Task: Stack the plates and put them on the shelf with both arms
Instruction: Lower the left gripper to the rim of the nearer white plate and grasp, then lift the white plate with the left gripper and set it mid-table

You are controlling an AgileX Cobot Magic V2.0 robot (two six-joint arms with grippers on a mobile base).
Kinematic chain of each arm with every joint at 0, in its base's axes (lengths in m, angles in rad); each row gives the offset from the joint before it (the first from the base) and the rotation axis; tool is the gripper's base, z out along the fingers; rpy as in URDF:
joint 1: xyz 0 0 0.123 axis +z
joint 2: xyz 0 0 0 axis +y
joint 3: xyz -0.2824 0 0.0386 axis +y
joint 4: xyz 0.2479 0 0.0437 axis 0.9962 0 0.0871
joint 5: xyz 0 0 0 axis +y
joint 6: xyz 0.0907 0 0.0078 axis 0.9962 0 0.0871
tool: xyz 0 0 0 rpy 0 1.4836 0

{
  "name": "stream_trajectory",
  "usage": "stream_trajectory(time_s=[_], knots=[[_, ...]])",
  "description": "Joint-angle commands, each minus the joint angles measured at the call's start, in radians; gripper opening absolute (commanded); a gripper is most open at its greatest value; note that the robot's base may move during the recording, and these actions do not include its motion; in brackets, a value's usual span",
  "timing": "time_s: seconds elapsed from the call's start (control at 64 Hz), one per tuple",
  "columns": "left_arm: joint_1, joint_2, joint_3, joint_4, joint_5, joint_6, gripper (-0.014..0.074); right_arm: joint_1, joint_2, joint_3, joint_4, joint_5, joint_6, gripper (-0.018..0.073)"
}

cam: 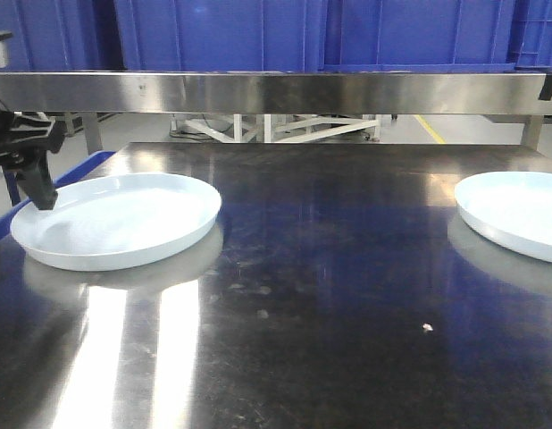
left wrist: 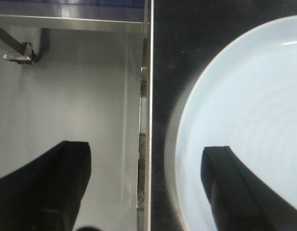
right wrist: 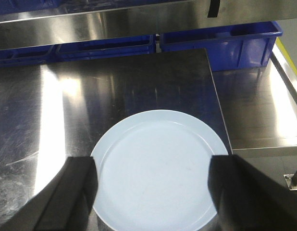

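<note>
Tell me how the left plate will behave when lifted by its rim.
The left plate looks glossy, so a rim pinch may slip. It seems rigid, likely holding shape. Wide and shallow on the smooth steel table, it should slide, not tip.

Overhead light lays white glare streaks on the surface [cam: 124,357] at seven o'clock. Wrist views are unevenly lit, slightly soft.

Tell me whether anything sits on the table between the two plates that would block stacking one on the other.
Nothing visible does. The tabletop between the left plate and the right plate is bare apart from a tiny pale speck nearer the camera, out of the direct line.
</note>
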Motion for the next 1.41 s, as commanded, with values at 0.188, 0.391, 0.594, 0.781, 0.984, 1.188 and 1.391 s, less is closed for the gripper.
stream_trajectory(time_s=[0.188,0.391,0.594,0.781,0.984,1.188,1.391], knots=[[0.002,0.003,-0.032,0.003,-0.045,-0.002,0.0529,-0.007,0.0,-0.039,-0.005,-0.087,-0.007,0.0587],[0.002,0.004,-0.032,0.007,-0.047,-0.002,0.0365,-0.007,0.0,-0.039,-0.005,-0.087,-0.007,0.0543],[0.002,-0.01,-0.042,0.061,-0.031,-0.002,0.0114,-0.007,0.0,-0.039,-0.005,-0.103,-0.007,0.0368],[-0.015,-0.06,-0.12,0.061,0.036,-0.002,0.0102,-0.007,0.0,-0.039,-0.005,-0.126,-0.007,0.0311],[-0.078,-0.104,-0.274,0.018,0.11,-0.002,0.0102,-0.007,0.0,-0.039,-0.005,-0.137,-0.007,0.0311],[-0.236,-0.093,-0.392,0.009,0.133,-0.002,0.0102,-0.007,0.0,-0.039,-0.005,-0.139,-0.007,0.0311],[-0.386,-0.025,-0.447,0.009,0.1,-0.002,0.0102,-0.007,0.0,-0.039,-0.005,-0.139,-0.007,0.0311]])
